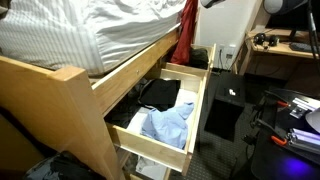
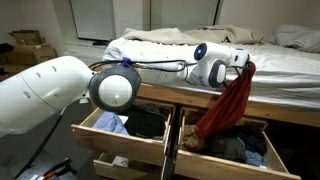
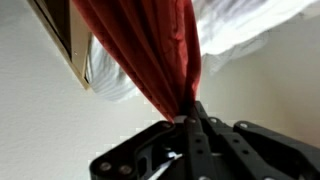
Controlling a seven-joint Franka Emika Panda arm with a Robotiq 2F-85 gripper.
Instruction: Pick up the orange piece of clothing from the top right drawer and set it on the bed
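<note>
Item: the orange garment, a limp red-orange cloth, is seen hanging in one long bunched fold.
Handling: it is judged light, soft and floppy, and not fragile. Sway and a trailing end are to be expected when it is moved.
Hold point: a gathered fold near one end is judged best, as bunched layers give more grip than a single layer.
Gripper state: in the wrist view the gripper is seen closed tight on the top of the garment, with only cloth between the fingers.
Position relative to gripper: the whole length of the garment hangs below the gripper.
Location: the garment is held above the right drawer, just beside the near edge of the bed. Its lower end is not clear of the dark clothes in that drawer.
Stage: the garment is judged lifted but not yet laid on the bed.
Risk: the trailing end could snag on the bed frame unless it is raised higher.
</note>
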